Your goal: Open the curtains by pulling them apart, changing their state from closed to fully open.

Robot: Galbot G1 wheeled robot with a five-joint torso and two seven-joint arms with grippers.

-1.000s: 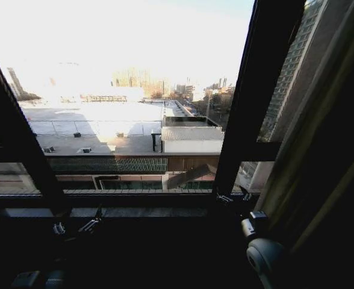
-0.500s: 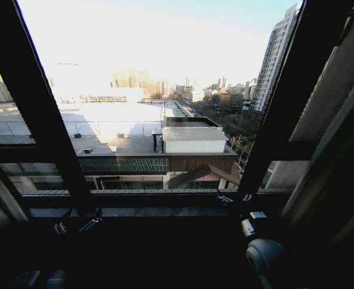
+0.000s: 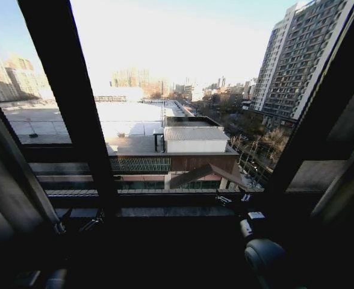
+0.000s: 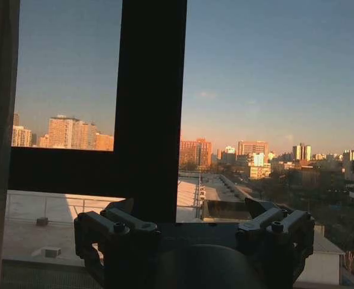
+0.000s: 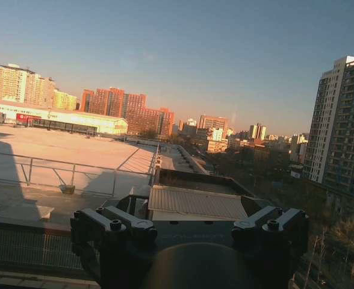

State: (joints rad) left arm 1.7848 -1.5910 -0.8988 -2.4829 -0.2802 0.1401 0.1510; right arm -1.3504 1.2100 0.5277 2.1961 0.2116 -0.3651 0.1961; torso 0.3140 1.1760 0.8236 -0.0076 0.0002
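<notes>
Two curtains [image 3: 8, 180] at window edges, no readable writing anywhere.

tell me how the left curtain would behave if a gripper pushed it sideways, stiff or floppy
Probably floppy: the left curtain hangs in a slanted, soft fold at the window's edge. Likely light too, since daylight seems to glow through it. It would probably bunch and swing rather than slide as one piece.
</notes>
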